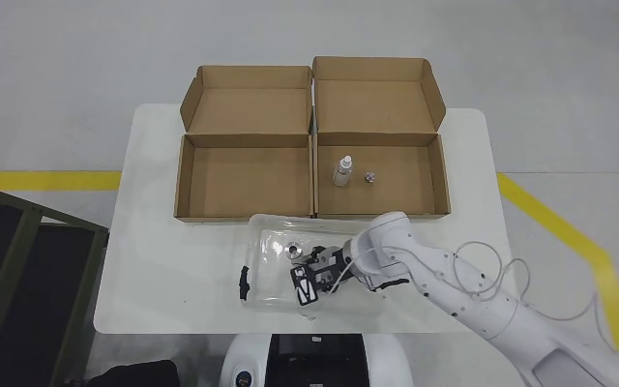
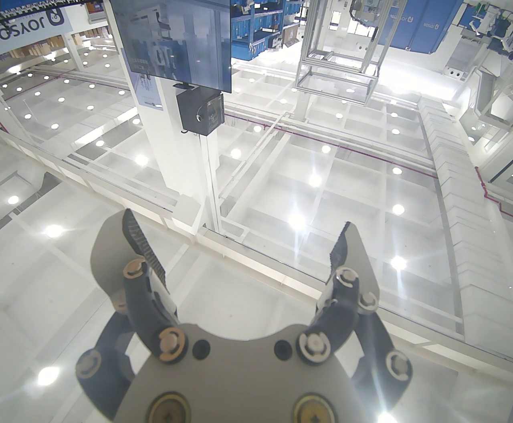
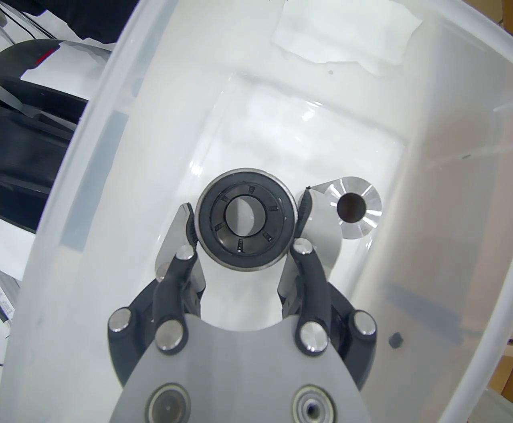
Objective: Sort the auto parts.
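Observation:
A black round bearing (image 3: pixel 208 236) with a silver rim sits between the fingertips of my right gripper (image 3: pixel 246 206), which is part open around it inside the clear plastic bin (image 3: pixel 100 168). Beside it on the bin floor lies a shiny silver ring-shaped part (image 3: pixel 370 200), also seen as the silver part (image 1: pixel 295 252) from above. In the top view my right gripper (image 1: pixel 314 274) is low inside the bin (image 1: pixel 266 224) at the table's front. My left gripper (image 2: pixel 238 224) is open, holds nothing, and points up at the ceiling.
Two open cardboard boxes stand behind the bin. The left box (image 1: pixel 198 184) holds nothing I can see. The right box (image 1: pixel 416 189) contains a small white bottle (image 1: pixel 343 171) and a small dark part (image 1: pixel 368 177). A white label (image 3: pixel 344 36) is stuck on the bin wall.

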`<state>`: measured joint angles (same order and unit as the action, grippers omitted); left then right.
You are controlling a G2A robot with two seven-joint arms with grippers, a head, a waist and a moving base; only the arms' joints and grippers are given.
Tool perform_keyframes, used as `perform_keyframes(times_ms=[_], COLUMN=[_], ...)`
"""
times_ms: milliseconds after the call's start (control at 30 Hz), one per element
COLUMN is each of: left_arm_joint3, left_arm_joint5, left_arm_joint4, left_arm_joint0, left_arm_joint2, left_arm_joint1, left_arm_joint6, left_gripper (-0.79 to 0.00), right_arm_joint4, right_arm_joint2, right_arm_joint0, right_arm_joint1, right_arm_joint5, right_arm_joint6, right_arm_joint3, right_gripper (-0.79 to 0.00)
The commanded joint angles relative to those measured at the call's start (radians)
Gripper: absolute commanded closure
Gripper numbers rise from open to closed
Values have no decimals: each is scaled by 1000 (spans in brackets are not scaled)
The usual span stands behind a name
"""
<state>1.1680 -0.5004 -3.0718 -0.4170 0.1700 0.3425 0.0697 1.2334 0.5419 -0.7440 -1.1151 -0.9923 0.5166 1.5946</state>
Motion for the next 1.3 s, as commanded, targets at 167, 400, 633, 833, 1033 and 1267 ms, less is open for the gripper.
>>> perform_keyframes(times_ms=[167,400,633,833,1033,1267], left_arm_joint3=[0,0,0,0,0,0], left_arm_joint5=[0,0,0,0,0,0], left_arm_joint4=[0,0,0,0,0,0], left_arm_joint0=[0,0,0,0,0,0], left_arm_joint2=[0,0,0,0,0,0], left_arm_joint1=[0,0,0,0,0,0], left_arm_joint6=[0,0,0,0,0,0], left_gripper=[-785,-785,-785,-785,-785,-785], right_arm_joint4=[0,-7,-32,-63,-95,-124], right_arm_joint2=[0,5,7,36,87,117], right_arm_joint0=[5,1,10,15,9,11], right_arm_joint1=[-7,-9,-5,13,45,76], right_arm_joint5=[-3,-20,-20,-20,-20,-20], right_arm_joint6=[-10,-32,-56,-84,-110,-127], right_arm_joint3=[-4,-1,-6,12,58,118], right_gripper=[-382,-209,0,0,0,0])
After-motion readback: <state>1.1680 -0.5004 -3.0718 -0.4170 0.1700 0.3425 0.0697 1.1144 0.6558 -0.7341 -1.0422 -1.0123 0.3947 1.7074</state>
